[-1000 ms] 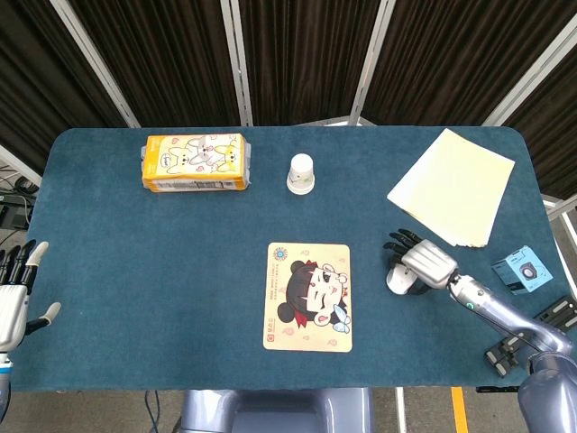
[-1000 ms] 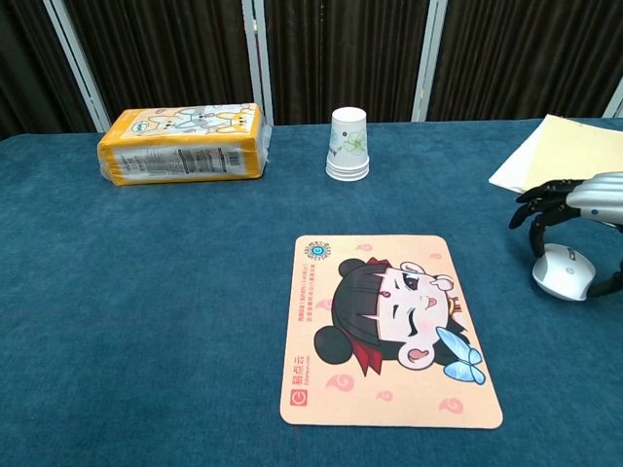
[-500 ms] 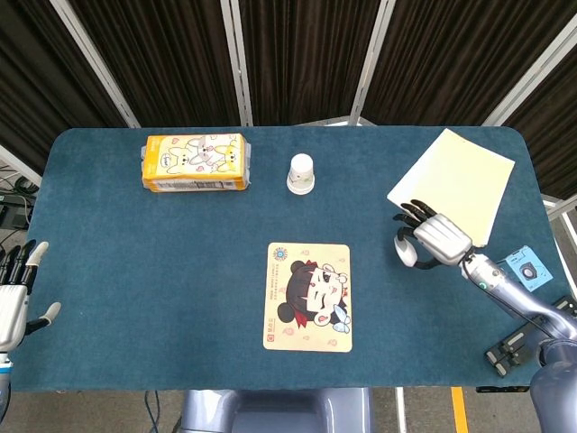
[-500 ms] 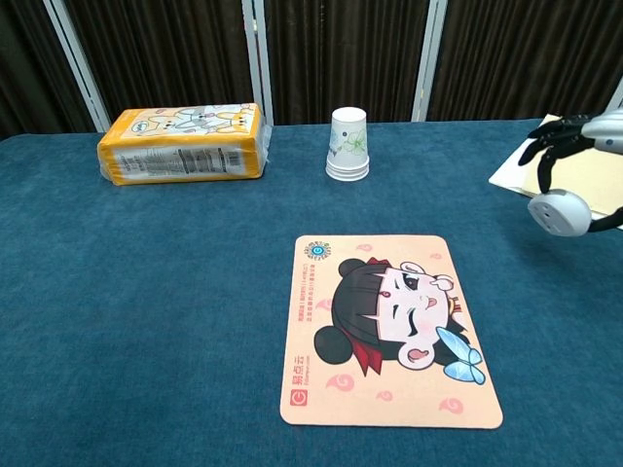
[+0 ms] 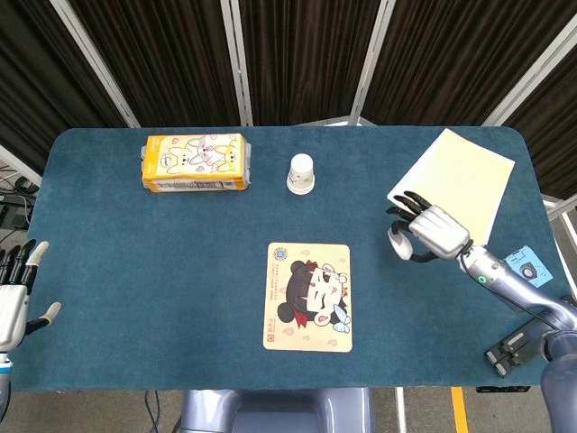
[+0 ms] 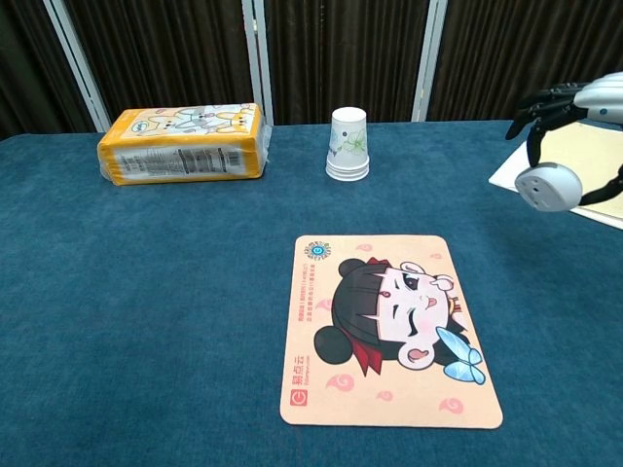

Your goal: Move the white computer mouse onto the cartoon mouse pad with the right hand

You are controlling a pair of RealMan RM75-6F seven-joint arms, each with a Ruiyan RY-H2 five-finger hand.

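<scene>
My right hand (image 5: 431, 232) (image 6: 584, 105) holds the white computer mouse (image 5: 398, 242) (image 6: 545, 187) in the air above the table's right part, fingers curled over its top. The cartoon mouse pad (image 5: 307, 296) (image 6: 385, 328) lies flat at the table's front middle, to the left of the mouse and apart from it. At the far left edge of the head view my left hand (image 5: 16, 293) hangs off the table, fingers spread, holding nothing.
A stack of pale yellow paper (image 5: 455, 187) (image 6: 574, 156) lies at the back right, just behind the right hand. A white paper cup (image 5: 301, 173) (image 6: 348, 144) and an orange tissue pack (image 5: 196, 162) (image 6: 182, 144) stand at the back. A small blue box (image 5: 526, 268) sits by the right edge.
The right hand has lifted the mouse off the table and carried it up and slightly left, toward the pad. The left hand has not moved.
</scene>
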